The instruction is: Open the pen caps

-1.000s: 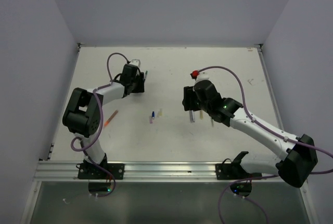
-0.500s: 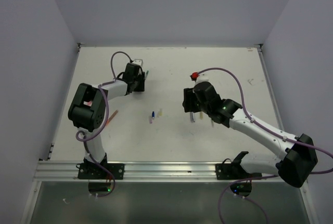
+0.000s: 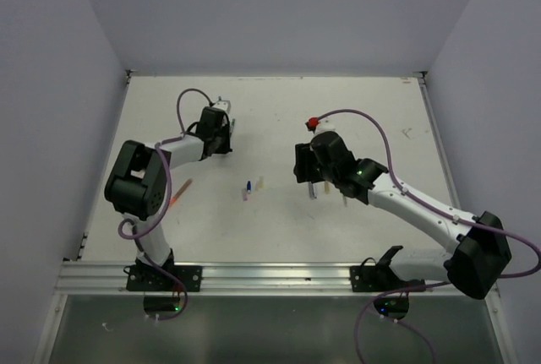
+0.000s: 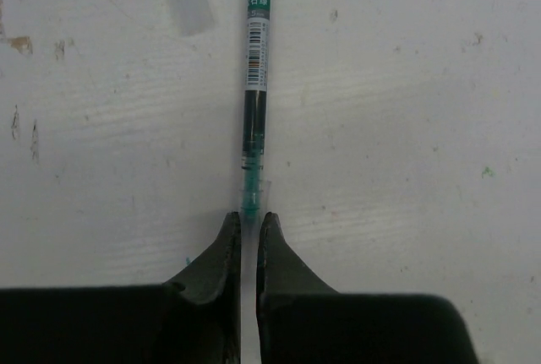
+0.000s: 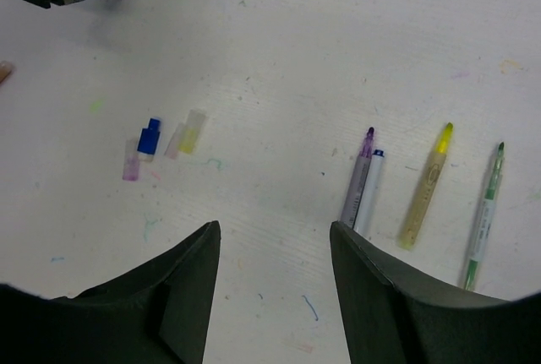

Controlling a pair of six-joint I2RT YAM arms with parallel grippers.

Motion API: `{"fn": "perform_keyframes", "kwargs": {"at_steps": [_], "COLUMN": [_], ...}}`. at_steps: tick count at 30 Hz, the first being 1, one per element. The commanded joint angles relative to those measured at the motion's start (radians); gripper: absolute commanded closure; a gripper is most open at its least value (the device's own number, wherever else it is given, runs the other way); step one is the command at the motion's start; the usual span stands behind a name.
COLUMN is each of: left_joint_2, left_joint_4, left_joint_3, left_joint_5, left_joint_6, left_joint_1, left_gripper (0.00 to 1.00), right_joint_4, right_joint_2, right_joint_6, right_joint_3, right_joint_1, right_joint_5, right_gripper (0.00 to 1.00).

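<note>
Pen caps: loose on the table (image 3: 279, 111), bunched together. The blue cap (image 5: 149, 138) serves as marker. The pale yellow cap (image 5: 193, 132) is just right of it and the pink cap (image 5: 131, 165) just near-left of it. A fourth pale stub lies between blue and yellow, its colour unclear.

Right gripper (image 5: 272, 227): above the table, right of the blue cap and apart from it. Fingers spread wide, nothing between them. The blue cap sits outside the left finger, not in the gap.

Farther right of the blue cap lie four pens in a row. The purple pen (image 5: 359, 178) touches the grey pen (image 5: 368, 193), then come the yellow pen (image 5: 427, 187) and the green pen (image 5: 483, 212).

Left gripper (image 4: 248, 227): far-left of the blue cap, well apart. Fingers pressed almost together, pinching the near end of the teal pen (image 4: 256, 85), which juts straight ahead of the tips.

Orange-red pen (image 3: 180, 191): left of the blue cap, lying apart from both grippers.
</note>
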Motion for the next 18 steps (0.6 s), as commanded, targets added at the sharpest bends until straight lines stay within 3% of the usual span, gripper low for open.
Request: {"fn": "perform_keyframes", "kwargs": {"at_steps": [1,8,12,18], "left_joint_2": [-0.147,-0.495,-0.694,-0.869], "left_joint_4": [0.049,0.191,0.217,0.18], "left_joint_3": [-0.078,-0.358,-0.486,-0.552], "left_joint_5": [0.056,0.326,0.375,0.388], "left_joint_6": [-0.034,-0.122,-0.189,-0.234], "left_joint_1": [-0.001,-0.007,-0.042,-0.113], "left_gripper": [1.0,1.0,1.0,1.0], "right_joint_4": [0.036,0.179,0.326,0.617], "right_joint_2": [0.049,0.179,0.237,0.282], "right_joint_6": [0.046,0.144,0.241,0.405], "right_joint_3": [0.062,0.127,0.125,0.081], "right_joint_1": [0.003,0.003,0.003,0.023], "right_joint_5": [-0.08,-0.286,-0.365,-0.445], "right_gripper": [0.41,0.3,0.29,0.44]}}
